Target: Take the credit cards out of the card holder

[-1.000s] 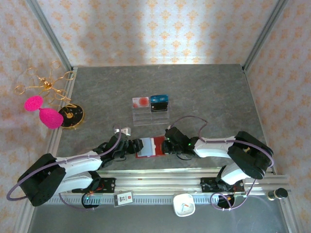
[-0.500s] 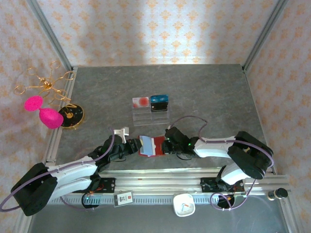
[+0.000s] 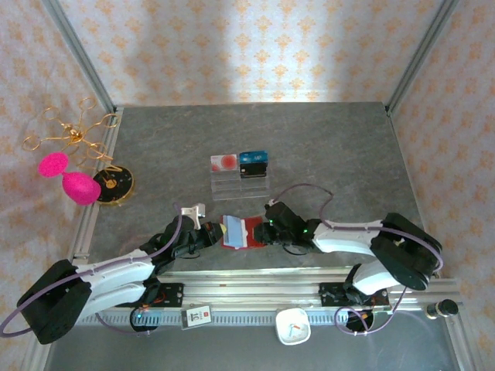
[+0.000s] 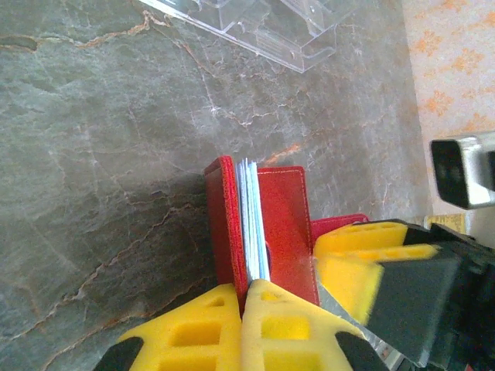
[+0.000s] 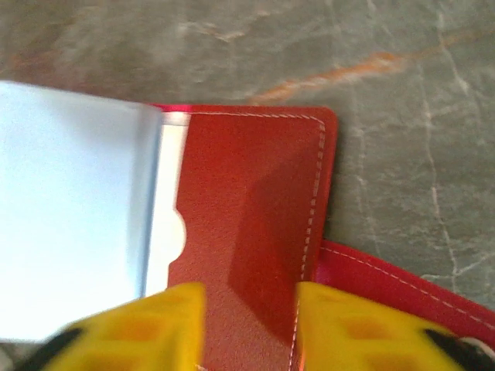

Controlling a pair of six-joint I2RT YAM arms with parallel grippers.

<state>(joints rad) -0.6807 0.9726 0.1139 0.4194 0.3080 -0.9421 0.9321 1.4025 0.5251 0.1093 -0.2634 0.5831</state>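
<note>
The red card holder (image 3: 241,232) lies half open on the grey table near the front edge, between my two grippers. My left gripper (image 3: 215,234) is shut on its left end; in the left wrist view the yellow fingers (image 4: 246,287) pinch the red cover (image 4: 282,224) beside the upright pale grey sleeves (image 4: 251,209). My right gripper (image 3: 267,232) is open, its fingertips (image 5: 251,297) standing apart over the right red flap (image 5: 247,216). The pale sleeves (image 5: 69,209) fan out to that flap's left. The credit cards are hidden inside the holder.
A clear acrylic stand (image 3: 240,179) holds a red-and-white card (image 3: 223,162) and a blue card (image 3: 254,160) behind the holder. A black disc (image 3: 114,184), pink pieces (image 3: 66,176) and a gold wire ornament (image 3: 69,131) sit far left. A metal rail (image 3: 255,290) runs along the near edge.
My left gripper has closed onto the holder's left end. My right gripper has opened and let go of the right flap. The holder has folded narrower.
</note>
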